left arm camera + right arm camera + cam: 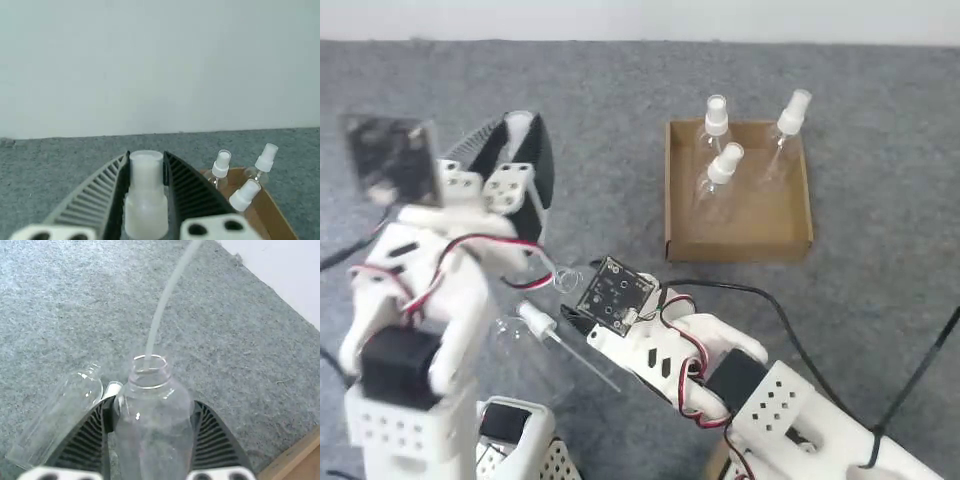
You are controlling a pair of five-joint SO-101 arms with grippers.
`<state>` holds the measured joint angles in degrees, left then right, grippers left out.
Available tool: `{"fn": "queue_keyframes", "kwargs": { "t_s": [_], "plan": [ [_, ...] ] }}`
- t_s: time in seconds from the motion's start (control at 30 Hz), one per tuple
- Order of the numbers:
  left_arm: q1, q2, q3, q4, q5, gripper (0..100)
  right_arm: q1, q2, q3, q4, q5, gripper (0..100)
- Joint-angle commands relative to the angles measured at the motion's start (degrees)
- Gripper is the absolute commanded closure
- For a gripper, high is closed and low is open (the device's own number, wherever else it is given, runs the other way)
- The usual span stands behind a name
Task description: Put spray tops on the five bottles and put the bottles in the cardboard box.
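Progress stands at three of five: three capped bottles (712, 190), clear plastic with white tops, sit in the cardboard box (738, 248) on the grey felted bench (880, 300). We find the right gripper (152, 407) with ribbed fingers (85, 440) clamped on a fourth bottle (152, 435), the left gripper (146, 156) pinching a white spray top (145, 197), and a thin tube (162, 310) entering the open neck. A fifth bottle (60, 420) lies uncapped just beside, loose top (534, 318) near; we judge both remain to be boxed.
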<state>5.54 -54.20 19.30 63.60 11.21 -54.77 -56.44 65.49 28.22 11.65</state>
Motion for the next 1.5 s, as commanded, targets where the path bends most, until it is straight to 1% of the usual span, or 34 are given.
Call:
{"fn": "queue_keyframes", "kwargs": {
  "t_s": [0.0,0.13,0.27,0.4,0.5,0.6,0.8,1.03,1.2,1.27,1.4,1.47],
  "plan": [
    [0.26,0.26,0.22,-1.58,2.90,99,-0.22,-2.33,-0.26,-1.36,-0.70,99.3],
    [0.79,0.26,2.33,-1.23,3.69,99,-0.22,-2.42,-0.26,-1.36,-0.70,99.3],
    [4.92,0.26,6.46,-0.53,3.69,99,0.22,-2.77,-0.26,-1.89,-0.70,99.3],
    [5.80,0.26,8.92,0.26,3.69,99,4.26,-2.86,-0.35,-2.15,-1.14,99.3],
    [6.15,0.26,10.68,-0.09,3.78,99,7.43,-2.86,-0.35,-4.70,-6.95,99.3],
    [6.24,0.26,12.44,-0.18,5.80,99,8.57,-2.86,-0.35,-5.23,-11.16,99.3],
    [6.24,0.18,14.02,-0.09,5.89,99,8.57,-2.86,-0.26,-5.14,-11.25,99.3],
    [6.24,0.18,13.76,3.78,5.80,99,8.22,-2.86,3.78,-5.23,-11.25,99.3],
    [6.24,0.18,13.85,3.87,5.80,99,8.66,-2.86,4.57,-9.89,-11.52,99.3],
    [6.24,0.18,13.93,3.87,5.80,97,8.48,-2.86,5.63,-12.09,-11.60,99.3],
    [6.24,0.18,13.58,3.96,5.80,88,8.40,-2.86,8.09,-17.71,-11.60,99.3],
    [6.24,0.18,12.26,3.87,4.84,85,8.40,-2.86,8.70,-18.59,-11.52,99.3]
  ]
}}
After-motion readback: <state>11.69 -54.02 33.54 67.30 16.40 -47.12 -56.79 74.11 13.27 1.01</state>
